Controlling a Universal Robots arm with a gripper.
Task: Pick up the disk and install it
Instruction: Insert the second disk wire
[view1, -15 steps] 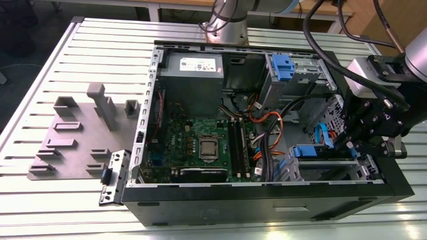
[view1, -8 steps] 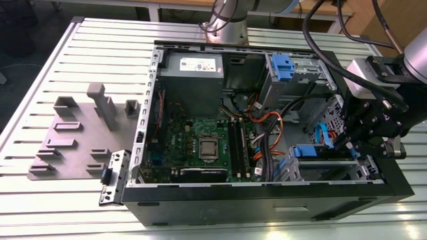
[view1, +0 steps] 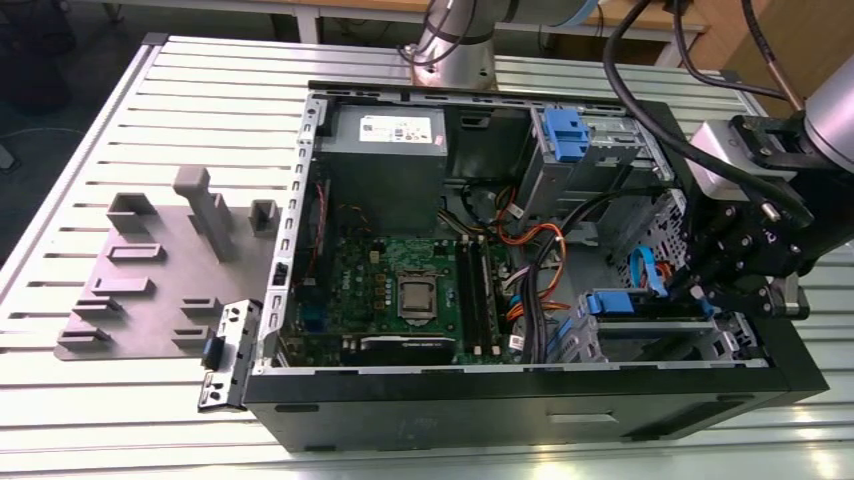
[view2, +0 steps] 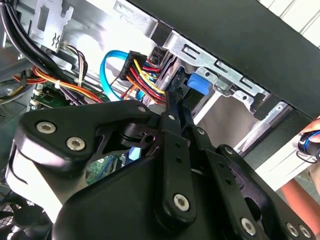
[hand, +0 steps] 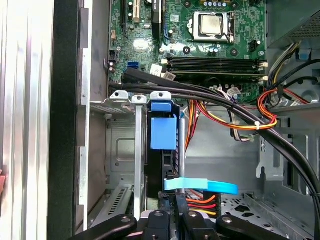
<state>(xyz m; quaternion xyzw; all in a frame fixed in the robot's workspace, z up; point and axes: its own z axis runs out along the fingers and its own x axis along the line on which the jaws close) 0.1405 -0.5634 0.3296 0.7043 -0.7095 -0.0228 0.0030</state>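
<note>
Inspected open computer case (view1: 534, 400) lying on its side on slatted metal worktop (view1: 160, 130). Found pincer (view1: 731, 290) lowered over the drive cage (view1: 654, 335) at the case's corner toward the exterior view's right. Noted pincer fingers (view2: 172, 117) drawn close together in the second wrist view, tips set at the dark edge of the disk (hand: 162, 145); could not confirm whether actually clamped on it. Located disk seated on edge inside a cage slot, blue end tab (hand: 163, 132) facing out, in the first wrist view. Saw same blue tab just beyond the fingertips in the second wrist view (view2: 197, 85) and beside the pincer in the exterior view (view1: 617, 302). Observed light-blue flat cable (hand: 200, 185) crossing just beside the disk's rear end, red, yellow and orange wires (hand: 235, 120) bundled nearby. Recorded motherboard (view1: 400, 290) with processor in its socket on case floor, power-supply box (view1: 387, 135) at far end. Noted grey fixture plate (view1: 154, 270) on worktop toward the exterior view's left, well apart from pincer. Spotted part of a hand (view2: 312, 142) at case's outer edge.
</note>
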